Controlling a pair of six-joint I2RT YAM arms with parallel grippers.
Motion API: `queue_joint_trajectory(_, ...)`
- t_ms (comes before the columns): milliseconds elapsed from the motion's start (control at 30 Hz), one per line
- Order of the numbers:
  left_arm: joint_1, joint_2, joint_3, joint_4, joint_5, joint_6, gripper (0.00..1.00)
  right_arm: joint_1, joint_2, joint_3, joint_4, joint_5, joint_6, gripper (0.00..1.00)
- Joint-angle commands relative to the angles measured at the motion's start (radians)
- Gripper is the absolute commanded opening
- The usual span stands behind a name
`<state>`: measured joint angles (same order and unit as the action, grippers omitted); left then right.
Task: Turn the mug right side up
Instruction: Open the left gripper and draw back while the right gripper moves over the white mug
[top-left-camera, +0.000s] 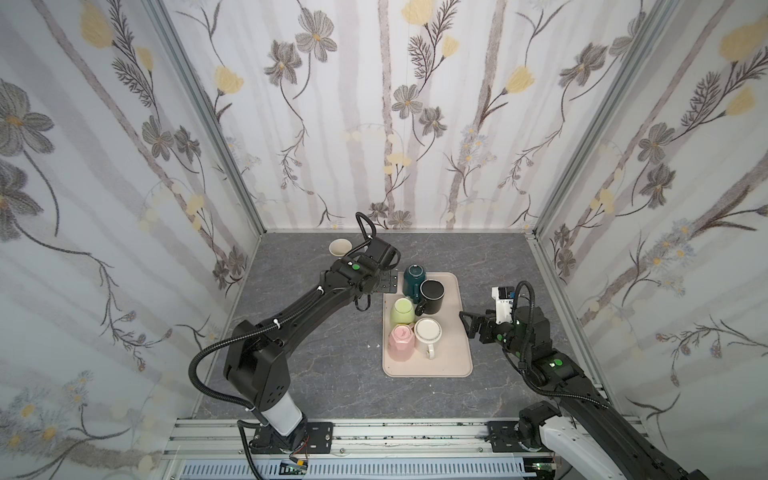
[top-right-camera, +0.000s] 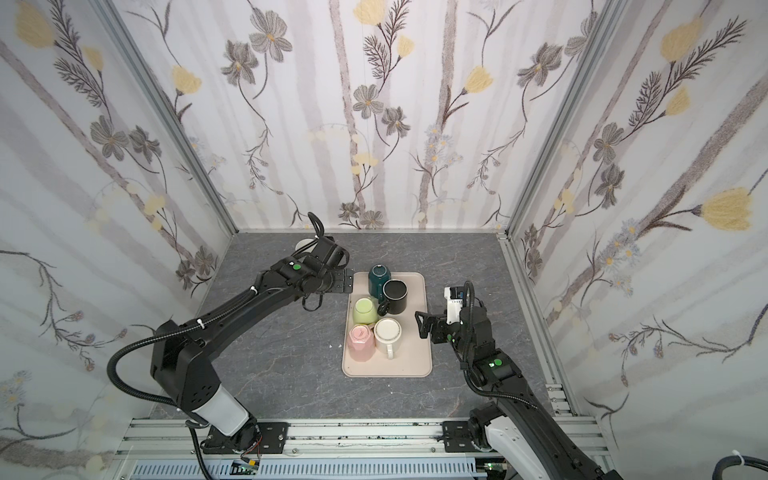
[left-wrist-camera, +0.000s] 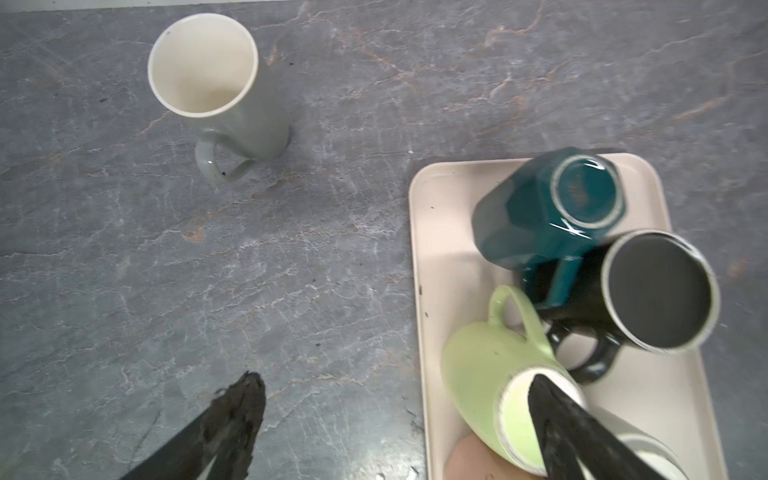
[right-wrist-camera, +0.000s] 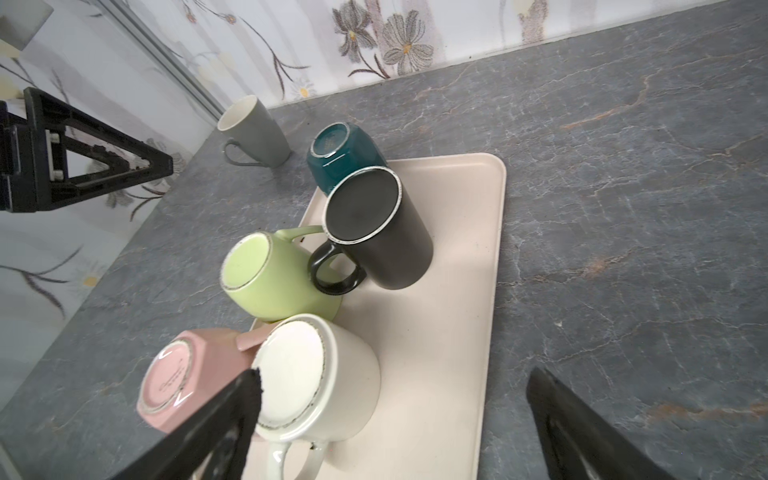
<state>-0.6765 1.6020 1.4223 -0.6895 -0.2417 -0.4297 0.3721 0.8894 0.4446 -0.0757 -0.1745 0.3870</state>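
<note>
The grey mug (left-wrist-camera: 220, 95) stands upright on the table (left-wrist-camera: 332, 249), long axis vertical, mouth up, handle facing the left gripper (left-wrist-camera: 395, 386), out ahead of its fingertips and apart from them. That gripper hangs spread wide, holding nothing; the right gripper (right-wrist-camera: 395, 380) likewise, empty.

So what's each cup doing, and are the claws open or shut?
grey mug: upright, on the table
teal mug: upside down, on the tray
black mug: upside down
green mug: upside down
pink mug: upside down
white mug: upside down
left gripper: open, empty
right gripper: open, empty
</note>
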Motion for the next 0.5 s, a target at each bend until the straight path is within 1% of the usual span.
queue_joint_trajectory(0,-0.032,-0.065,-0.064,0.055,0.029,-0.086,1.0,0.0,0.015,-0.008,-0.016,-0.022,0.052,1.0)
queue_joint_trajectory(33,-0.043,-0.093,-0.082,0.061,0.024,-0.096,1.0,0.001,0.025,-0.002,-0.036,-0.014,0.061,1.0)
queue_joint_trajectory(133,-0.083,-0.171,-0.129,0.076,-0.041,-0.106,1.0,0.009,0.021,-0.001,-0.072,-0.003,0.071,1.0)
queue_joint_trajectory(233,-0.102,-0.251,-0.181,0.104,-0.039,-0.129,1.0,0.034,0.004,0.001,-0.113,0.048,0.092,1.0)
queue_joint_trajectory(333,-0.109,-0.335,-0.267,0.138,-0.038,-0.158,1.0,0.089,0.011,0.043,-0.197,0.095,0.105,1.0)
queue_joint_trajectory(367,-0.109,-0.376,-0.302,0.159,-0.04,-0.162,1.0,0.117,0.011,0.05,-0.206,0.119,0.116,1.0)
queue_joint_trajectory(467,-0.109,-0.434,-0.371,0.187,-0.058,-0.176,1.0,0.185,0.016,0.06,-0.198,0.16,0.162,1.0)
